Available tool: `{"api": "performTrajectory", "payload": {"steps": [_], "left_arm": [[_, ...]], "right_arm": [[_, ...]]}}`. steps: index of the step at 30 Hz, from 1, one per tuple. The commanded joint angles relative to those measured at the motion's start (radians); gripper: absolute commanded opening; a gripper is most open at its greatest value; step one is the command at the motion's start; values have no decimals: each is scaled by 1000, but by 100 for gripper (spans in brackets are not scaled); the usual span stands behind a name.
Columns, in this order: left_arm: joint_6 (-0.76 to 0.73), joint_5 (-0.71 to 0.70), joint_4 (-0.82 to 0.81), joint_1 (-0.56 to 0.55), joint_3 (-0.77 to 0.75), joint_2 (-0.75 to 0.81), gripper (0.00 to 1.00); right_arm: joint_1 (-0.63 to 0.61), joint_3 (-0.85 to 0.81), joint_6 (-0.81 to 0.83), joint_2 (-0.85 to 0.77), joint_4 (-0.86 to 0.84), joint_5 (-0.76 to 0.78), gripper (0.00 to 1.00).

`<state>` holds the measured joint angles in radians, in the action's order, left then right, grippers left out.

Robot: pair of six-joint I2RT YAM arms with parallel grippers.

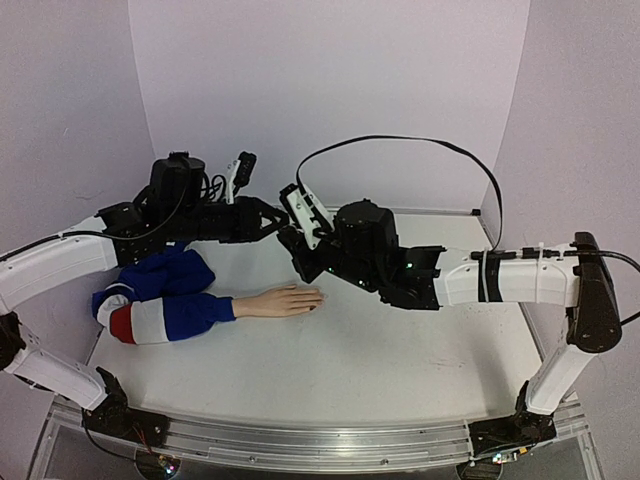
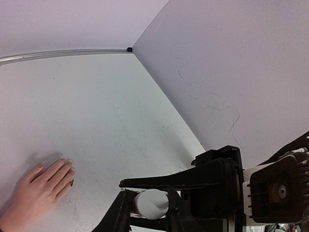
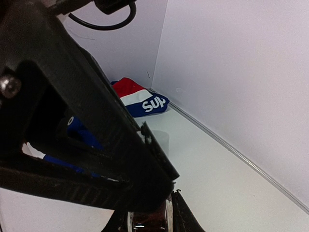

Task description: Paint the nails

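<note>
right pincer (image 3: 150, 215) gripping polish bottle (image 3: 145, 223), left pincer (image 2: 140, 200) closed on its white cap (image 2: 152, 203)

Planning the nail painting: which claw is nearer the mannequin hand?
Right. The right claw hangs just behind the fingertips of the mannequin hand; the left claw sits farther back.

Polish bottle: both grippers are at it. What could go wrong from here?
1. The white cap sits between the left gripper's fingers; an off-centre grip may slip when twisting.
2. The right gripper holds the bottle near the mannequin hand; a jerk could spill polish on it.
</note>
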<state>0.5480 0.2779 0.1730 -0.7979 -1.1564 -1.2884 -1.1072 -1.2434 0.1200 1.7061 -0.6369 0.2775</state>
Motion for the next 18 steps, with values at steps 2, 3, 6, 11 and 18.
{"api": "performTrajectory", "payload": {"steps": [2, 3, 6, 11, 18], "left_arm": [[-35, -31, -58, -16, -44, -5, 21], [-38, -31, -58, -17, -43, -5, 18], [-61, -22, -58, -26, -41, -8, 9], [-116, 72, -59, -40, -32, -14, 4], [-353, 614, -58, -41, -5, -41, 0]], "right_arm": [[-11, -52, 7, -10, -66, -2, 0], [-11, -52, 7, -11, -66, -4, 0], [-10, -45, -3, -19, -72, -11, 0], [-4, -21, -30, -54, -99, -84, 0], [188, 11, -207, -148, -133, -859, 0]]}}
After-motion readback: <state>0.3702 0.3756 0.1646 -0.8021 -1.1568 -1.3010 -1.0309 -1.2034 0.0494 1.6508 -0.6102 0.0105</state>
